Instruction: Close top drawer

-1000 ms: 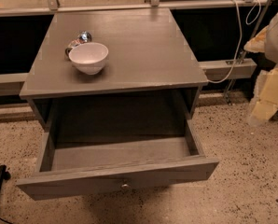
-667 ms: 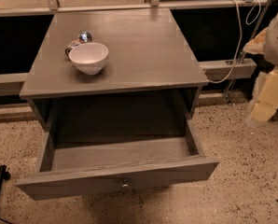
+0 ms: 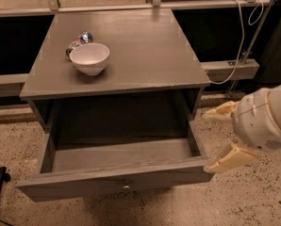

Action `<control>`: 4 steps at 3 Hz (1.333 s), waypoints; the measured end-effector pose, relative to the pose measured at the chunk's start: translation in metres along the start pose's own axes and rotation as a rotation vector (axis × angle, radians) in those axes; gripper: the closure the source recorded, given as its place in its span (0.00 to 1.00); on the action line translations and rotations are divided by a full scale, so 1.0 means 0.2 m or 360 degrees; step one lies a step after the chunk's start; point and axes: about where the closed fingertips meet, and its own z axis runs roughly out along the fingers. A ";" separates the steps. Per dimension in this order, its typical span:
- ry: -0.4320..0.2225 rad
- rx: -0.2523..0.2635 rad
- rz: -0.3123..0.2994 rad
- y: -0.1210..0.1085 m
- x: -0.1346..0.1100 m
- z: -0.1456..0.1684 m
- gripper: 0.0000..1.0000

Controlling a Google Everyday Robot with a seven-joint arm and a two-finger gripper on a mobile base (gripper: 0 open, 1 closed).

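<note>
Below the desk's (image 3: 140, 51) front edge, the drawer (image 3: 121, 155) stands far out. Its box is empty, and the knob (image 3: 126, 187) sits at the middle of its wide front. Its long axis runs left to right, parallel to the desk's front edge, so closing it calls for a straight push toward the rear edge.

The gripper (image 3: 210, 141) hangs off the desk's front right corner, just beside the drawer's right end. Its two tan fingers (image 3: 220, 113) are spread apart, hold nothing and point left at the drawer. The lower fingertip lies at the right end of the drawer front; whether it touches, I cannot tell.

The drawer thus lies left of the gripper, and most of the front face lies left of it and further out from the desk. By my judgement the gripper must get in front of that face before any push will seat the drawer.

Toward the front left corner of the desk top stands a white bowl (image 3: 89, 58), with a small shiny object (image 3: 83, 37) just behind it, both well away from the drawer's path.
</note>
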 end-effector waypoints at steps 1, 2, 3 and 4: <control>-0.0028 0.0020 0.0007 0.02 0.02 0.02 0.50; -0.0082 -0.0017 0.0000 0.04 0.10 0.12 0.81; -0.0002 -0.0055 -0.0028 0.16 0.33 0.44 1.00; 0.0055 -0.0121 -0.0105 0.33 0.51 0.73 1.00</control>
